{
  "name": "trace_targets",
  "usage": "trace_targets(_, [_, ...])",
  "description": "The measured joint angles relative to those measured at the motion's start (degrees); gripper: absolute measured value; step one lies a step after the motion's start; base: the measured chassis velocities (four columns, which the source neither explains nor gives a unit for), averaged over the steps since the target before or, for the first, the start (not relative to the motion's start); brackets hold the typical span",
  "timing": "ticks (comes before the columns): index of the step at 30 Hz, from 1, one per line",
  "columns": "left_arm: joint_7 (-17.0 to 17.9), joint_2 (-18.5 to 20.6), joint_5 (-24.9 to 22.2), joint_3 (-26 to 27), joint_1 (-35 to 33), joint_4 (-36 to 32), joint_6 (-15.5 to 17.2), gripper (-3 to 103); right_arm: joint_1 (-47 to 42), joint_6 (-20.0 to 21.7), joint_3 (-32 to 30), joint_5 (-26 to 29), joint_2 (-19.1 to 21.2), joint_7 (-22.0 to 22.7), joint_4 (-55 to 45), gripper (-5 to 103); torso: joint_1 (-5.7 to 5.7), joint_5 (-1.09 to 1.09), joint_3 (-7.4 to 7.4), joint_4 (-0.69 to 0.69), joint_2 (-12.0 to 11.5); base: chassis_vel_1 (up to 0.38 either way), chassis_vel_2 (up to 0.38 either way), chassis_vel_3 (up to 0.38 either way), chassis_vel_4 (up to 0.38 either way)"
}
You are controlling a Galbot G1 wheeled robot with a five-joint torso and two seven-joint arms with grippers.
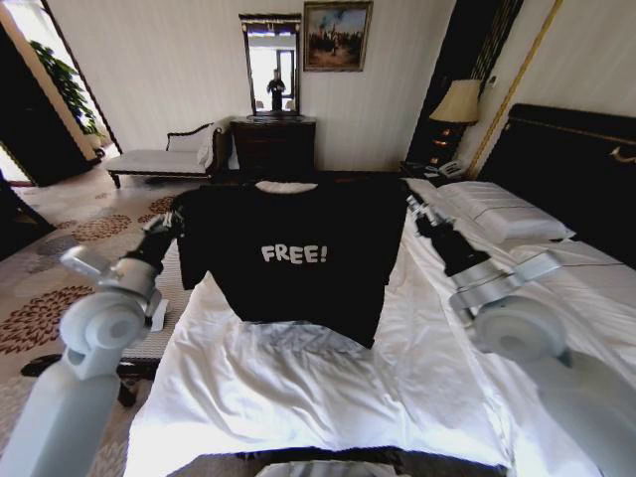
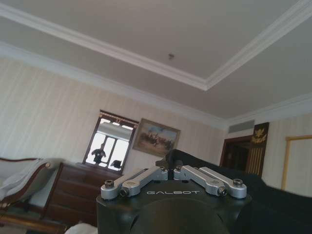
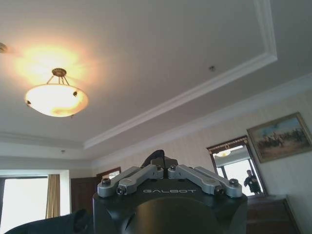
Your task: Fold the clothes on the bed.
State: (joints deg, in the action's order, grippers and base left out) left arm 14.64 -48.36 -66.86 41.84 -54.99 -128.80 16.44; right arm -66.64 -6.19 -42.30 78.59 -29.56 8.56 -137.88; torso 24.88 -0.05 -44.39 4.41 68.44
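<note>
Left gripper (image 1: 171, 221) raised at the left shoulder of the black T-shirt (image 1: 293, 253), fingers pressed together on a fold of the black cloth; in the left wrist view the same gripper (image 2: 168, 168) shows its linkage bars drawn in, with dark fabric bunched at the tips and trailing off to one side. Right gripper (image 1: 415, 211) raised at the shirt's other shoulder, about level with the left one, also pinched shut on cloth; in the right wrist view that gripper (image 3: 163, 163) has a small peak of black fabric caught between the closed tips.

T-shirt hangs spread between the two grippers, front toward the head camera, white "FREE!" lettering readable across the chest, sleeves drooping at each side. Its lower hem touches or nearly touches the white duvet (image 1: 298, 388) (can't tell which), a pale inner layer showing under the hem. Shirt sits over the bed (image 1: 596, 288), roughly mid-width, toward the foot end.

Both arms reach forward from the bottom corners of the head view, left over the bed's edge and patterned carpet (image 1: 60, 298), right over the mattress.

Beyond: white pillows (image 1: 502, 211) by the dark headboard (image 1: 571, 159), lit bedside lamp (image 1: 457, 102), dark dresser (image 1: 273, 146) with mirror (image 1: 272, 55) and framed painting (image 1: 337, 35), pale upholstered bench (image 1: 159, 159) at left. Lit ceiling lamp (image 3: 56, 97) in the right wrist view.
</note>
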Motion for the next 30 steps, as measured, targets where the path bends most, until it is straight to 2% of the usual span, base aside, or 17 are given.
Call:
trace_targets(1, [0.0,0.0,0.0,0.0,0.0,0.0,0.0,0,0.0,0.0,0.0,0.0,0.0,0.0,0.0,0,0.0,0.0,0.0,0.0,0.0,0.0,0.0,0.0,0.0])
trace_targets(4, [1.61,3.49,-5.11,2.61,1.98,-4.03,0.34,0,-4.17,0.19,-9.29,3.89,1.85,0.63,-5.05,0,-0.01,0.01,0.01,0.02,0.0,0.0,0.0,0.0,0.0])
trace_targets(6, [2.72,5.49,-9.47,5.71,2.15,-7.0,0.63,0,-5.18,0.83,-14.34,7.69,2.34,2.69,-5.87,0,-0.02,0.01,0.01,-0.01,0.01,0.0,0.0,0.0,0.0])
trace_targets(7, [2.72,5.49,-9.47,5.71,2.15,-7.0,0.63,0,-5.18,0.83,-14.34,7.69,2.34,2.69,-5.87,0,-0.02,0.01,0.01,-0.01,0.01,0.0,0.0,0.0,0.0])
trace_targets(10, [3.87,8.4,-15.75,11.4,1.18,-10.44,0.76,0,-5.06,1.64,-20.98,13.46,3.71,5.43,-5.99,0,-0.02,0.01,0.01,-0.02,0.01,0.0,0.0,0.0,0.0])
trace_targets(11, [4.31,9.4,-18.69,14.08,0.48,-11.32,0.82,0,-5.06,1.97,-23.05,14.18,4.24,5.67,-5.99,0,-0.02,0.01,0.01,-0.01,0.01,0.0,0.0,0.0,0.0])
trace_targets(12, [4.31,9.4,-18.69,14.08,0.48,-11.32,0.82,0,-5.06,1.97,-23.05,14.18,4.24,5.67,-5.99,0,-0.02,0.01,0.01,-0.01,0.01,0.0,0.0,0.0,0.0])
trace_targets(14, [4.81,10.71,-23.07,18.53,-1.28,-12.3,1.05,0,-5.07,2.92,-24.62,14.92,4.75,6.12,-5.97,0,-0.02,0.01,0.01,0.0,0.01,0.0,0.0,0.0,0.0])
trace_targets(16, [4.97,11.06,-24.33,20.66,-3.42,-12.43,1.41,0,-4.95,4.15,-23.16,14.57,4.69,6.81,-5.87,0,-0.03,0.01,0.02,-0.02,0.01,0.0,0.0,0.0,0.0])
trace_targets(19, [5.1,10.5,-23.4,19.78,-4.86,-11.66,2.15,0,-4.4,5.3,-19.26,12.72,4.01,7.64,-5.78,0,-0.03,0.02,0.02,-0.01,0.01,0.0,0.0,0.0,0.0])
trace_targets(22, [5.8,8.52,-19.19,14.94,-6.09,-8.4,4.49,0,-0.77,7.19,-9.15,9.6,2.8,9.39,-5.56,0,-0.02,-0.01,0.01,-0.01,0.0,0.0,0.0,0.0,0.0])
trace_targets(24, [5.82,8.14,-18.22,13.22,-5.83,-7.06,4.91,0,0.14,7.87,-6.68,9.26,2.69,9.57,-4.57,0,-0.02,0.0,0.01,-0.02,0.0,0.0,0.0,0.0,0.0])
trace_targets(27, [5.84,7.76,-16.37,5.06,-0.86,-0.74,5.58,0,3.43,8.88,0.24,9.07,3.32,9.04,3.13,0,-0.02,0.01,0.0,0.0,0.0,0.0,0.0,0.0,0.0])
trace_targets(28, [5.84,7.76,-16.37,5.06,-0.86,-0.74,5.58,0,3.43,8.88,0.24,9.07,3.32,9.04,3.13,0,-0.02,0.01,0.0,0.0,0.0,0.0,0.0,0.0,0.0])
trace_targets(30, [5.73,7.64,-15.12,-0.63,4.18,4.07,5.56,0,7.4,8.9,5.06,9.01,3.91,7.81,6.92,0,-0.02,0.01,0.0,0.01,0.0,0.0,0.0,0.0,0.0])
